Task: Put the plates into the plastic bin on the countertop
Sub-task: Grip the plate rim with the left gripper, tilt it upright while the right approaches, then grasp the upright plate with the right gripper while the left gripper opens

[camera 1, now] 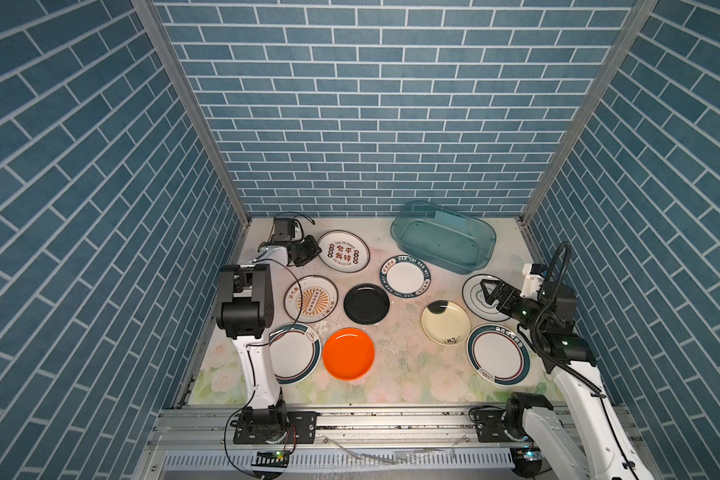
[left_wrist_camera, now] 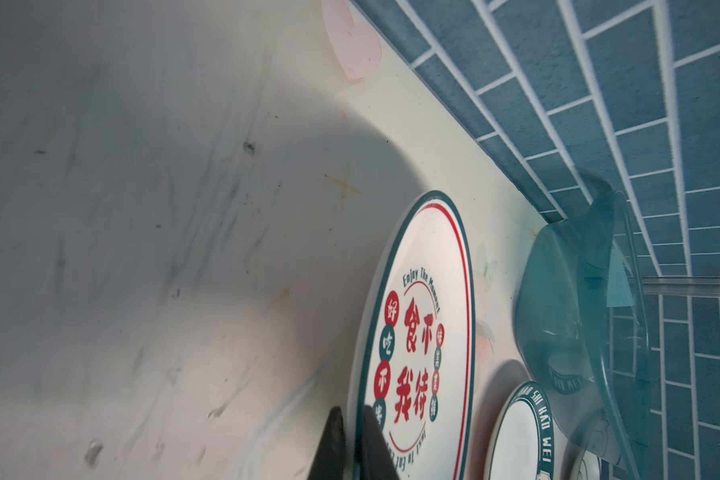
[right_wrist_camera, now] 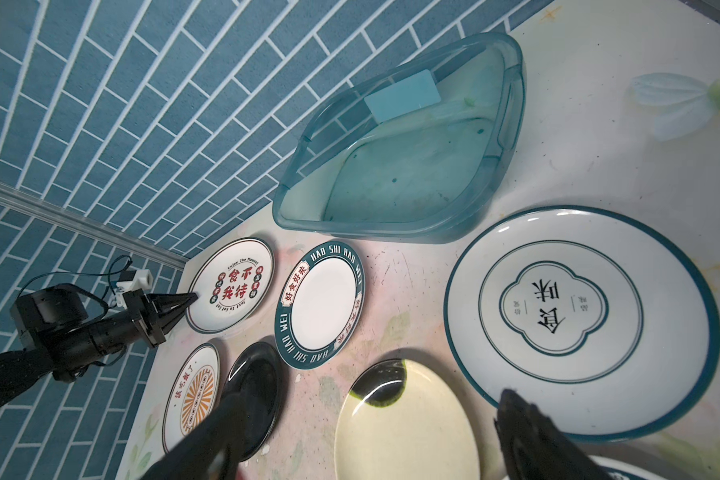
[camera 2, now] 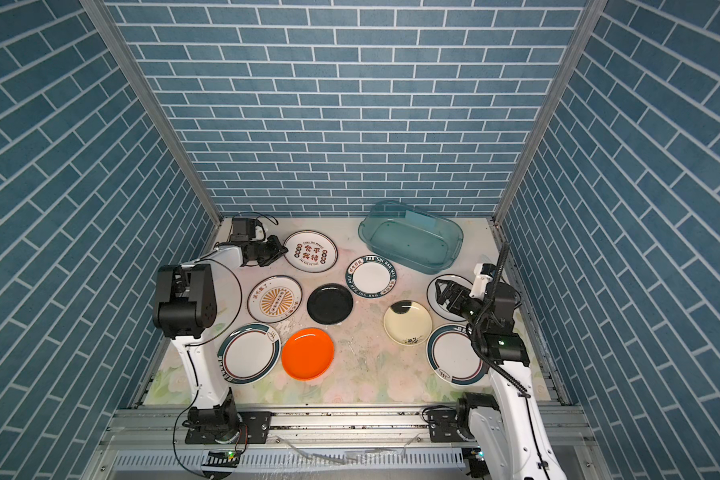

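Observation:
My left gripper (camera 1: 314, 251) (left_wrist_camera: 352, 436) is shut on the left rim of the white plate with red characters (camera 1: 344, 251) (left_wrist_camera: 425, 332) at the back left of the countertop (camera 1: 404, 361). My right gripper (camera 1: 486, 293) (right_wrist_camera: 375, 432) hangs open over the white plate with a teal quatrefoil (camera 1: 474, 307) (right_wrist_camera: 578, 316), holding nothing. The teal plastic bin (camera 1: 443, 243) (right_wrist_camera: 400, 178) stands empty at the back right. Orange (camera 1: 348, 353), black (camera 1: 366, 304) and cream (camera 1: 445, 322) plates lie flat mid-table.
More white plates lie flat: a lettered teal-rim one (camera 1: 405, 276), a sunburst one (camera 1: 310, 299), and teal-banded ones front left (camera 1: 294, 353), partly behind my left arm, and front right (camera 1: 497, 353). Blue brick walls (camera 1: 371, 124) enclose three sides. A grey metal rail (camera 1: 391, 419) runs along the front.

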Action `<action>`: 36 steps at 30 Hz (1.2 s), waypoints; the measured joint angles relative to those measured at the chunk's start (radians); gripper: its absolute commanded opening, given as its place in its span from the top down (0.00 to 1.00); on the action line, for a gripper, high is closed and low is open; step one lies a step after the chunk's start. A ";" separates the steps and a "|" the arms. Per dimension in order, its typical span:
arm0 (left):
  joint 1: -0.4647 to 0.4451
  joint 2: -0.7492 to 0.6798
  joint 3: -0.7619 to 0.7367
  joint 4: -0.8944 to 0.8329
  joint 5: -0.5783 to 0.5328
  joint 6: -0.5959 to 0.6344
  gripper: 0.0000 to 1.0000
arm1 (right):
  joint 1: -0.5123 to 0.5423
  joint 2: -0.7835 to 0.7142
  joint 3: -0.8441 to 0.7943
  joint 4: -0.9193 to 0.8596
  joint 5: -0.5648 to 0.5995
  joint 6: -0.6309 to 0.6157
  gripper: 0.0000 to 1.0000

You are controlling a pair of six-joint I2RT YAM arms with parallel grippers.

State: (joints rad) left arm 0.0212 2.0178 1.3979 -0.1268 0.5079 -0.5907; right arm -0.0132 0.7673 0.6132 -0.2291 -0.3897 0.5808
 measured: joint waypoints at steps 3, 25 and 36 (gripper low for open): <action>0.000 -0.071 -0.083 0.035 0.008 -0.042 1.00 | 0.001 0.052 0.033 -0.005 -0.035 0.017 0.11; -0.238 -0.584 -0.320 0.020 0.019 -0.133 1.00 | 0.393 0.418 0.163 0.265 -0.096 0.190 0.18; -0.353 -0.580 -0.297 0.036 0.027 -0.142 1.00 | 0.441 0.471 0.162 0.485 -0.098 0.287 0.30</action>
State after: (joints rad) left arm -0.3321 1.4380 1.1007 -0.0910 0.5350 -0.7322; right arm 0.4278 1.2381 0.7750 0.2562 -0.4877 0.8677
